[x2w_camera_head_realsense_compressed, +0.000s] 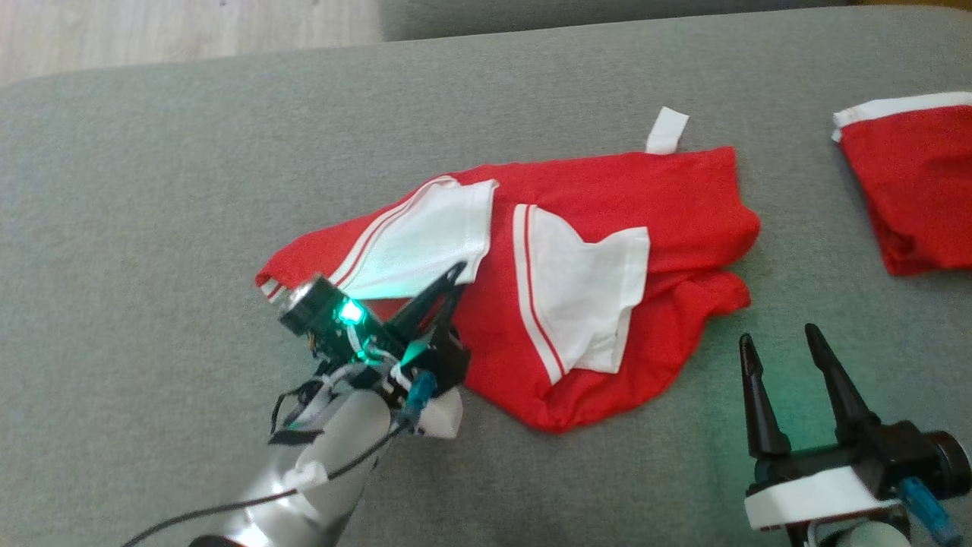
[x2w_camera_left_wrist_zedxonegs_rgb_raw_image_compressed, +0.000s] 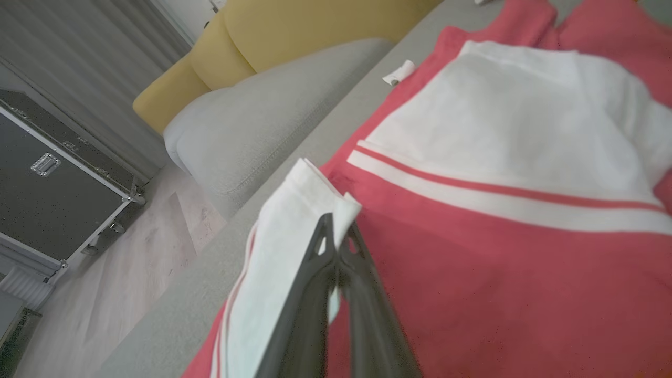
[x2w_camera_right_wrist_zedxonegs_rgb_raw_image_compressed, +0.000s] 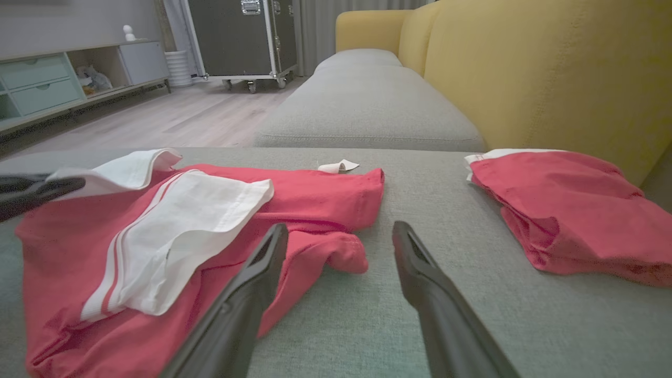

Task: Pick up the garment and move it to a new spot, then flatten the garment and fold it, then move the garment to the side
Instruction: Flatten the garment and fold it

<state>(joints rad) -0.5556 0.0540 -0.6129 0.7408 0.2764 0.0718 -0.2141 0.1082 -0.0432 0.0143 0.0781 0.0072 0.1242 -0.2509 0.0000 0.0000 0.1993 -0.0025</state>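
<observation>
A red garment (x2w_camera_head_realsense_compressed: 607, 205) with white sleeves and striped trim lies spread and rumpled on the grey cushion (x2w_camera_head_realsense_compressed: 152, 190). My left gripper (x2w_camera_head_realsense_compressed: 459, 270) is at the garment's left sleeve (x2w_camera_head_realsense_compressed: 425, 235). In the left wrist view its fingers are shut (x2w_camera_left_wrist_zedxonegs_rgb_raw_image_compressed: 336, 226) on the white sleeve's edge (x2w_camera_left_wrist_zedxonegs_rgb_raw_image_compressed: 283, 236), which stands lifted off the red cloth (x2w_camera_left_wrist_zedxonegs_rgb_raw_image_compressed: 472, 252). My right gripper (x2w_camera_head_realsense_compressed: 778, 334) is open over bare cushion to the right of the garment's lower hem, holding nothing. The right wrist view has its open fingers (x2w_camera_right_wrist_zedxonegs_rgb_raw_image_compressed: 340, 231) just short of the garment (x2w_camera_right_wrist_zedxonegs_rgb_raw_image_compressed: 315, 199).
A second, folded red garment (x2w_camera_head_realsense_compressed: 911, 182) lies at the cushion's right, also in the right wrist view (x2w_camera_right_wrist_zedxonegs_rgb_raw_image_compressed: 572, 210). A small white tag (x2w_camera_head_realsense_compressed: 667, 129) sits behind the garment. Yellow sofa back (x2w_camera_right_wrist_zedxonegs_rgb_raw_image_compressed: 525, 68), another grey cushion (x2w_camera_right_wrist_zedxonegs_rgb_raw_image_compressed: 367, 100), wooden floor (x2w_camera_head_realsense_compressed: 152, 30), black wheeled case (x2w_camera_left_wrist_zedxonegs_rgb_raw_image_compressed: 47, 194).
</observation>
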